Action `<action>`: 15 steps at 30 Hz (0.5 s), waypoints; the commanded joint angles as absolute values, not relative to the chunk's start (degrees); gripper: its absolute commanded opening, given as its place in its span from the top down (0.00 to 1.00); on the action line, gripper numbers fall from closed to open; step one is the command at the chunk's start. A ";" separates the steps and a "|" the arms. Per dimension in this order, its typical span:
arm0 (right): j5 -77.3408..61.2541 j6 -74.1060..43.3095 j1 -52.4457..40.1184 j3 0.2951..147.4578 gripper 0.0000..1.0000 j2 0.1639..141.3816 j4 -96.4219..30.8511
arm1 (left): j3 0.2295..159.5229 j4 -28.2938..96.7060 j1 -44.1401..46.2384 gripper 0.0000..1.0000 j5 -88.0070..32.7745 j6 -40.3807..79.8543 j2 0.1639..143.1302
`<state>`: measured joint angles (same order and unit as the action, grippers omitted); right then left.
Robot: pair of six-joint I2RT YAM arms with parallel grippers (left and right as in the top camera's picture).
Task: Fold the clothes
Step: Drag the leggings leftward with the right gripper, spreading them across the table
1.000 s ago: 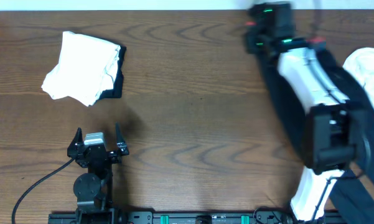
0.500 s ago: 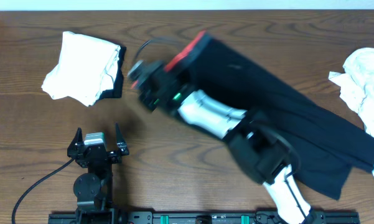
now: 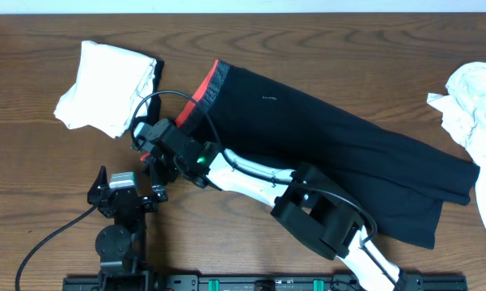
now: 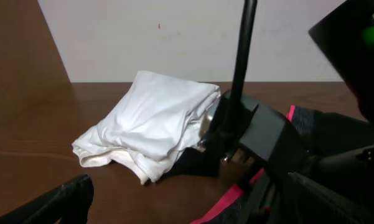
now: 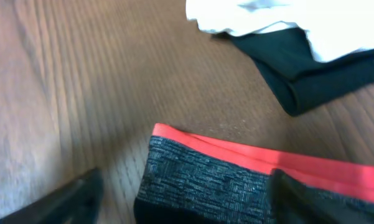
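Observation:
The black pants [image 3: 331,145] lie spread across the table, with the grey, red-edged waistband [image 3: 213,83] at the left and the legs running to the right. My right gripper [image 3: 155,139] hovers low at the waistband's near corner. In the right wrist view the right gripper [image 5: 187,196] is open, and the waistband [image 5: 236,180] lies flat between its fingers, not pinched. A folded white garment [image 3: 109,85] sits on a black piece at the far left. My left gripper [image 3: 128,184] rests open near the front edge, empty; in its wrist view the left gripper [image 4: 187,214] faces the folded white garment [image 4: 155,118].
A crumpled white garment [image 3: 473,97] lies at the right edge. My right arm [image 3: 307,202] stretches diagonally from the front right over the pants' lower side. A black cable [image 3: 48,238] runs from the left arm's gripper toward the table's front left.
The right arm swept from the far right to the left-centre, dragging the pants out across the table. Its jaws then opened and let go of the waistband. The left arm stayed still.

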<state>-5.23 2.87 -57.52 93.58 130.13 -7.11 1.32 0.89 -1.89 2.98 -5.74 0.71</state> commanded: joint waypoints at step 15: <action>-1.43 -5.80 -28.80 93.67 0.01 102.78 -39.40 | 0.27 1.13 -2.24 0.02 3.01 -4.80 0.60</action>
